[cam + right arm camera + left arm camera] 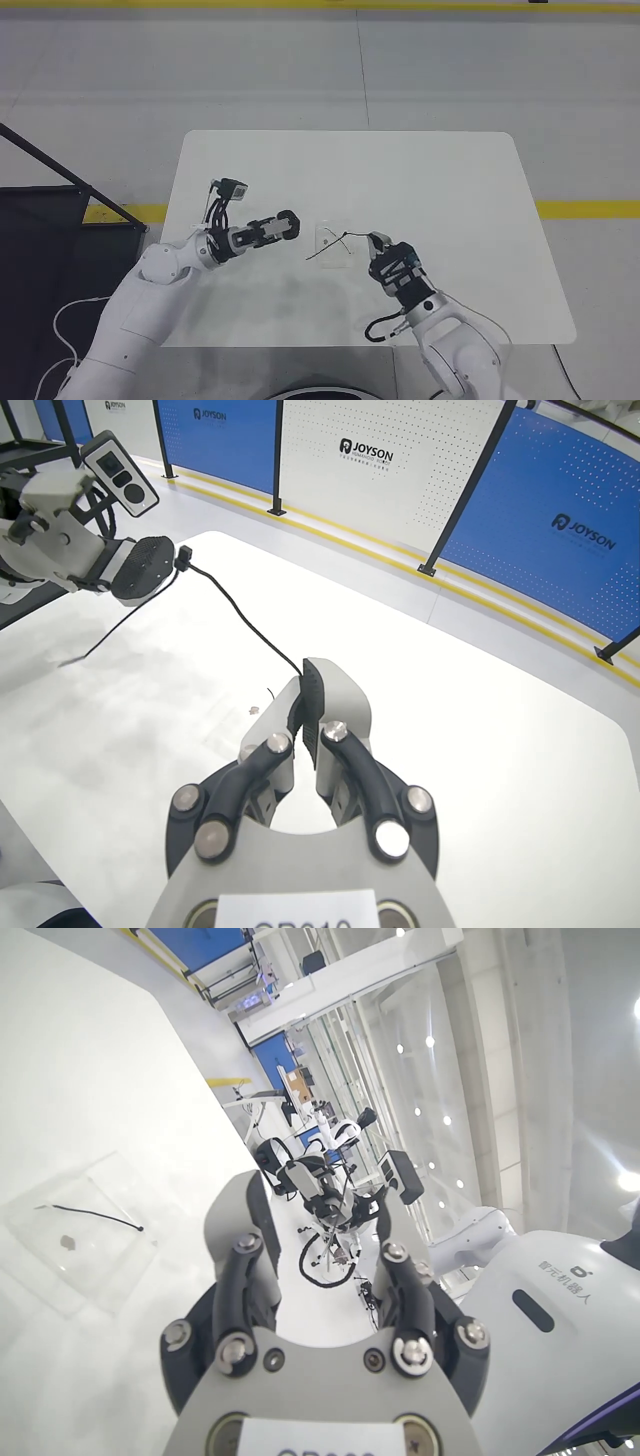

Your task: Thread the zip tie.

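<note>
Handover setup: zip tie [235,612] offered to the open left hand [292,224].
The right hand [303,680] is pinched shut on the strap, holding it clear of the desk [450,180]. The head [183,557] stands free ahead of that hand, near the left hand. Likely reason: the left hand takes the head, leaving the tail free for threading. Not yet threaded.

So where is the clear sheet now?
In the top view the clear sheet lies near the middle of the table, between the left tool and right tool, with a loose zip tie on it.
</note>
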